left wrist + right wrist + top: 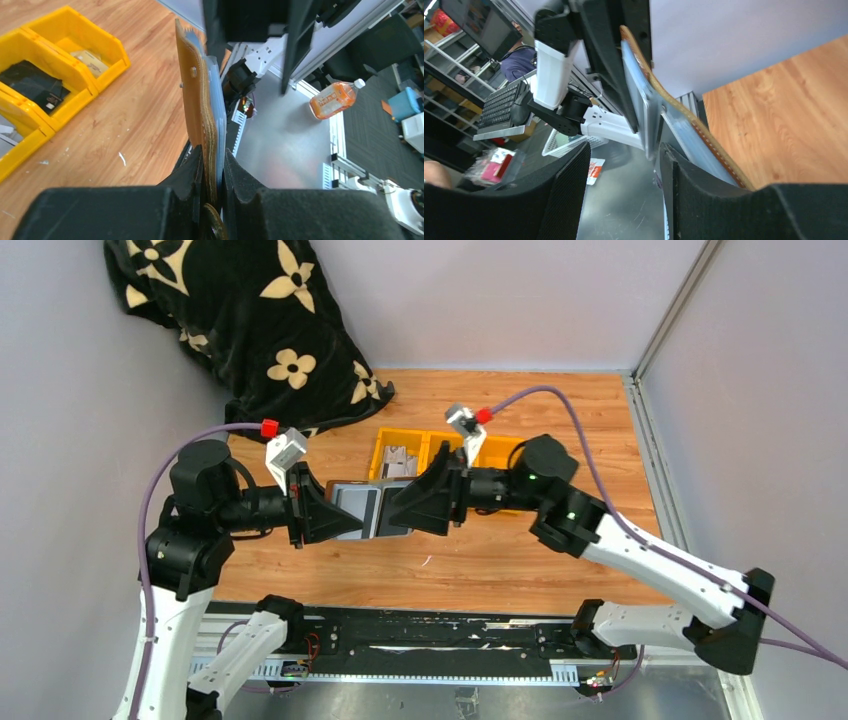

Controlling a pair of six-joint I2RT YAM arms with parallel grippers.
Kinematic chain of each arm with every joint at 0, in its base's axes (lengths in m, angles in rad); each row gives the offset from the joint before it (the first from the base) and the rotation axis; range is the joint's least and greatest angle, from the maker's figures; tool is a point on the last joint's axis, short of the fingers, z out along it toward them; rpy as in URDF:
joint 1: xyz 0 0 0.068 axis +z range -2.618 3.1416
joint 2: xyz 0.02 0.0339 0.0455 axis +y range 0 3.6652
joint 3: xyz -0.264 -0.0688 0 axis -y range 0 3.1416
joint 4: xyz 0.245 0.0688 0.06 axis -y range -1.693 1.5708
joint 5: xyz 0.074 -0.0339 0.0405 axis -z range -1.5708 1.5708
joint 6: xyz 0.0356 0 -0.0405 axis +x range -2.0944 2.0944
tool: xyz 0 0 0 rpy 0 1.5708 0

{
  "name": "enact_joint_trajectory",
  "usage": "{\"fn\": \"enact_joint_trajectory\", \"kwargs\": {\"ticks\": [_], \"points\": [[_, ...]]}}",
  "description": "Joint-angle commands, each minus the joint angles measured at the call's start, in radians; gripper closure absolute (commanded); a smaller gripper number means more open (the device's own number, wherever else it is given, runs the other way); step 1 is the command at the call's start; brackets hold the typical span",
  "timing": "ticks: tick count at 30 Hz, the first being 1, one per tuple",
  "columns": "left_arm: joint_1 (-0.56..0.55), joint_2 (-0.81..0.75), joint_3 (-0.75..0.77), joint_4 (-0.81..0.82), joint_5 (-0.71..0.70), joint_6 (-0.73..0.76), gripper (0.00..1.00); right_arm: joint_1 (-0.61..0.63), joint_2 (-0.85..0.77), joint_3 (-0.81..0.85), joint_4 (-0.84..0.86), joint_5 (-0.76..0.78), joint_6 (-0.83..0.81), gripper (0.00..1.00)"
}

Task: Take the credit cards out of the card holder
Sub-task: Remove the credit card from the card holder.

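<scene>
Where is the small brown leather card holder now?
In the top view, the card holder is held open above the middle of the wooden table, clamped in the left gripper, facing the right gripper, just nearer than the yellow plastic bins.
</scene>
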Motion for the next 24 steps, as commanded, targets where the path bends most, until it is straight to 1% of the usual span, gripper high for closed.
{"fn": "enact_joint_trajectory", "kwargs": {"ticks": [1, 5, 10, 17, 19, 22, 24], "points": [[0.010, 0.015, 0.019, -0.019, 0.070, -0.018, 1.00, 0.008, 0.062, -0.006, 0.125, -0.125, 0.090, 0.43], [0.012, 0.014, 0.009, -0.015, 0.108, -0.031, 1.00, 0.009, 0.107, 0.003, 0.135, -0.128, 0.095, 0.43], [0.013, 0.013, -0.004, 0.039, 0.166, -0.085, 1.00, 0.009, 0.154, 0.007, 0.153, -0.131, 0.106, 0.43], [0.013, 0.007, -0.008, 0.094, 0.247, -0.152, 0.99, 0.010, 0.178, 0.016, 0.158, -0.128, 0.111, 0.44], [0.013, 0.003, -0.011, 0.109, 0.256, -0.167, 0.98, 0.009, 0.182, 0.016, 0.161, -0.122, 0.114, 0.47], [0.013, -0.003, -0.020, 0.132, 0.259, -0.183, 0.96, 0.009, 0.198, 0.016, 0.192, -0.110, 0.144, 0.58], [0.013, -0.009, -0.033, 0.151, 0.258, -0.194, 0.92, 0.012, 0.216, 0.020, 0.206, -0.085, 0.172, 0.66]]}}
